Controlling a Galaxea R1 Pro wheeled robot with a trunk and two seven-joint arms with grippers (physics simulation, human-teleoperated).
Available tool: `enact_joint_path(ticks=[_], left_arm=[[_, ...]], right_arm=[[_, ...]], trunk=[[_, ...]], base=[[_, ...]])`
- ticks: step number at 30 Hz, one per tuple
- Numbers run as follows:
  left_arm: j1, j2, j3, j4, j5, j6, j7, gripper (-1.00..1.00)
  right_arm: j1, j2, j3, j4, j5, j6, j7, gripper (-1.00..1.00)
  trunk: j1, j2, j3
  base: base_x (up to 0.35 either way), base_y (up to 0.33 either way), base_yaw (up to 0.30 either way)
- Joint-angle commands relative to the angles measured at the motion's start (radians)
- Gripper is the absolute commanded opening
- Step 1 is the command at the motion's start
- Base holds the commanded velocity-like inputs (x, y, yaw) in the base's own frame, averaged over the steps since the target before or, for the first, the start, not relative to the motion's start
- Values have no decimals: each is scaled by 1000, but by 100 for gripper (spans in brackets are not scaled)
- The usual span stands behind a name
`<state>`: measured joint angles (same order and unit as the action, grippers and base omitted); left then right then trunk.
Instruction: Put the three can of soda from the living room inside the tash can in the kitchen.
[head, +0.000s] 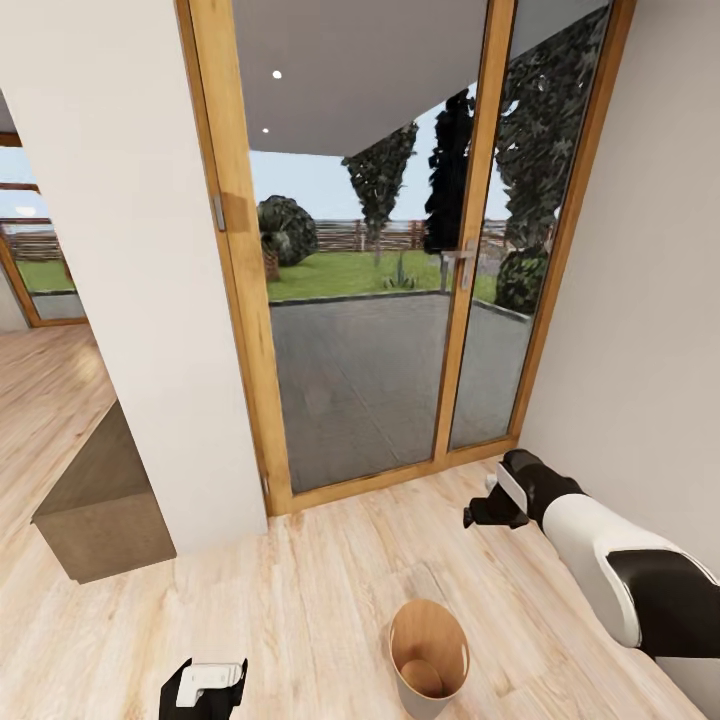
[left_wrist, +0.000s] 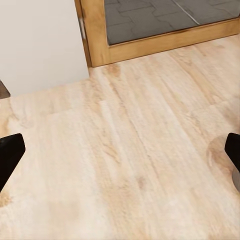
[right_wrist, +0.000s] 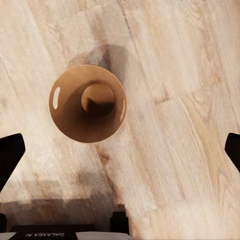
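Here the tash can (head: 429, 658) stands upright, mouth facing up.

A home, rendered in simulation: pale wood-plank floor (head: 300, 590) and white walls (head: 130, 250) meet a tall wood-framed glass door (head: 360, 300). Beyond the door lie a paved terrace (head: 370, 370), lawn, trees and a fence. A small bin (head: 428, 660) stands on the floor near the door.

Light wood-plank floor (head: 300, 580); white walls (head: 130, 250); wood-framed glass doors (head: 370, 300) w/ patio, garden beyond; daylight.
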<state>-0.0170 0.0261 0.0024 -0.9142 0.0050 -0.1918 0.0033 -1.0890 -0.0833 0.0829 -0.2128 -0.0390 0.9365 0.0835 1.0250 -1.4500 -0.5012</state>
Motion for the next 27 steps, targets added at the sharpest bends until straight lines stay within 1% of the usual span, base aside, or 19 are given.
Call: enact_joint_path(ticks=[1,16,21,27], left_arm=[[0,0,1,0,0,0,0,100],[-1,-1,1,1,-4,12,1,100],[-1,0,1,1,-5,15,-1,100],[-1,0,1,3,-6,18,-4,100]], right_arm=[[0,1,0,-1,0,1,0,100],[0,9,-1,-2,-3,-9,11,100],[0,8,-4,-2,-3,-13,14,100],[0,-1,-6,1,-2,-7,14,100]], trunk=[[0,0,0],[57,-105,-47],[77,-140,-63],[100,-182,-81]], base=[[0,0,0],[0,0,0],[0,0,0],[0,0,0]])
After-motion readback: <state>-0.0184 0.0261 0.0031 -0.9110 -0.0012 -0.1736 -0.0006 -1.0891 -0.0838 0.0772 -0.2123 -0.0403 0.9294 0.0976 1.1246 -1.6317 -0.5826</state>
